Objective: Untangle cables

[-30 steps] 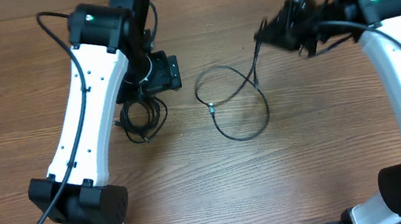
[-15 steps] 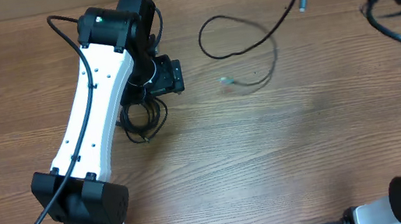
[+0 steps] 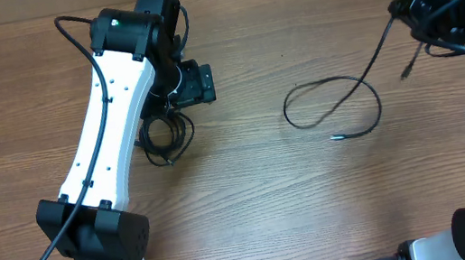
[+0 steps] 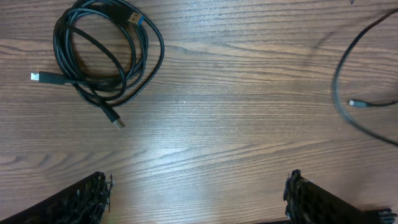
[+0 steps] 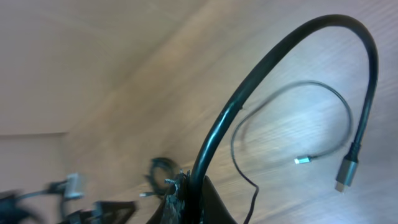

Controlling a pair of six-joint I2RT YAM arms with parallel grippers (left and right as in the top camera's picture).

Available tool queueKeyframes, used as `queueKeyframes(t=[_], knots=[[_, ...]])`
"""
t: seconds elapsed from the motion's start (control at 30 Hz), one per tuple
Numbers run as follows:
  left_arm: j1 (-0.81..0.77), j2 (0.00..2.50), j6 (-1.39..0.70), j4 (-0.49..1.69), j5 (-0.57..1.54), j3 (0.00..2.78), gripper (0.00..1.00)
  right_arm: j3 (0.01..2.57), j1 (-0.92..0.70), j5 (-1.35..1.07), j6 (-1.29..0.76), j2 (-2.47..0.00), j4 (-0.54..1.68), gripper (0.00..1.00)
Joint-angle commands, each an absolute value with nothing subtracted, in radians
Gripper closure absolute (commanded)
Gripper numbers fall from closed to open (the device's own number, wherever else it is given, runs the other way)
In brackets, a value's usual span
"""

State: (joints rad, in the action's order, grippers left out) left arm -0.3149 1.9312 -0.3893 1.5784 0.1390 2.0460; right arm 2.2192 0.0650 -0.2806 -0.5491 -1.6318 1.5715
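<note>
The job looks partly done. One loose cable (image 3: 337, 97) is out on its own, well apart from the rest. The other cables (image 4: 102, 53) are still wound up together in a small bundle, so they still need pulling apart.

The loose cable is thin and black. It makes one big open loop on the table (image 3: 272, 216), on the half nearer the right edge. One little metal plug (image 3: 336, 137) lies flat on the wood. The other end goes up off the table to the right gripper (image 3: 423, 5), which is pressed together and pinching the cable. A short bit curls out past the pinch, and a plug hangs down from it in the air.

The bundle lies on the left half of the table, about midway between the far and near edges. It is a neat round coil of black cord, going around a few times. Three plug ends stick out of it; one has a blue tip.

The left gripper (image 4: 198, 183) is spread wide and holds nothing. It hangs over bare wood near the bundle, not touching it.
</note>
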Motion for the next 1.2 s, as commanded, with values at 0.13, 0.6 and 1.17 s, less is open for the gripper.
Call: queueKeyframes(t=[0.13, 0.6, 1.17], knots=[[-0.322, 1.938, -0.381, 1.573, 0.147, 2.039, 0.07, 1.969, 0.068, -0.202, -0.546, -1.641, 1.522, 0.96], [-0.322, 1.938, -0.381, 1.573, 0.147, 2.038, 0.05, 1.596, 0.068, -0.042, -0.486, -1.652, 1.166, 0.96], [-0.322, 1.938, -0.381, 1.569, 0.147, 2.038, 0.04, 1.538, 0.067, -0.361, -0.278, -1.653, 1.029, 0.96]])
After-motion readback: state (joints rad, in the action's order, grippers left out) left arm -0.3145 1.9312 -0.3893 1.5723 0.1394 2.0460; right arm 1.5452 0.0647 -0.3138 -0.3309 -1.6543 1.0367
